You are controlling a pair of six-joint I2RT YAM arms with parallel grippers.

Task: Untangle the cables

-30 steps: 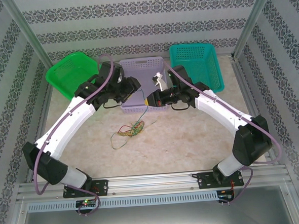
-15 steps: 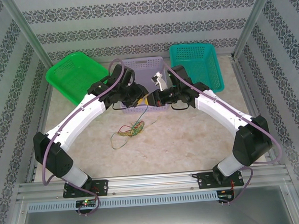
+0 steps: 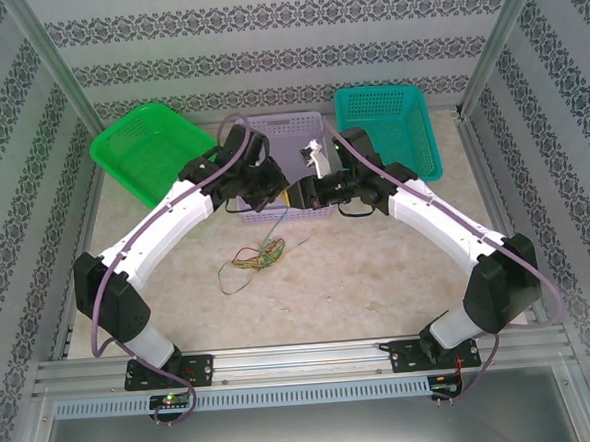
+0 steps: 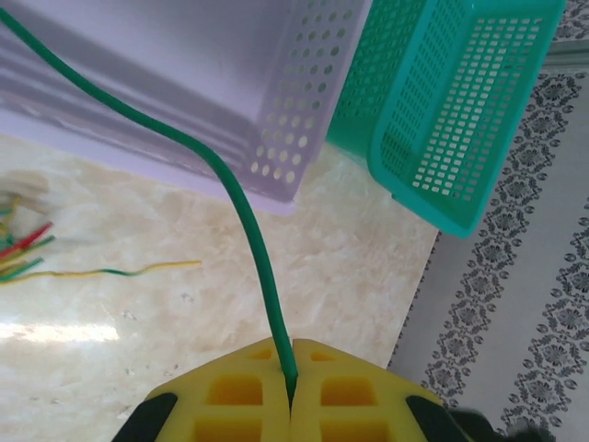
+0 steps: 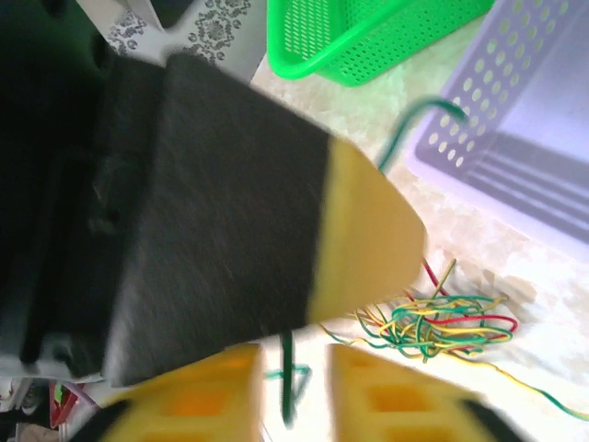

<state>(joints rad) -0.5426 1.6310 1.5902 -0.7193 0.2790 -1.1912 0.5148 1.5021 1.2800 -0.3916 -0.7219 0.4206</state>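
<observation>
**One green cable in the grip, the bundle loose on the tabletop**

At the far left stands the green basket (image 3: 135, 141), which has no part in this step. Right of it and nearer, the tangle of cables (image 3: 260, 254) lies on the marbled tabletop (image 3: 378, 266), just in front of the lavender basket (image 3: 275, 132). It is made of thin green, yellow and red wires looped through each other, with some loose ends pointing out.

One green cable (image 4: 244, 216) seems to rise from this tangle in a soft curve. It goes to the left end effector (image 4: 291, 368), whose yellow pads are pressed together on it. Just to the right, the right end effector (image 5: 287, 401) has its pads apart. The same green cable passes through the gap, and I judge it is not pinched there. The teal basket (image 3: 384, 120) is at the far right.

I judge these wires to be very light and limp, with smooth insulation that can slide between the pads. They cannot be pushed, only pulled. Nothing holds the bundle down, so a pull on one strand will probably drag all of it. The best place to hold is near a free end, or where a single strand leaves the knot. A second hold close to the knot should act as an anchor. A sharp tug may tighten the loops.
</observation>
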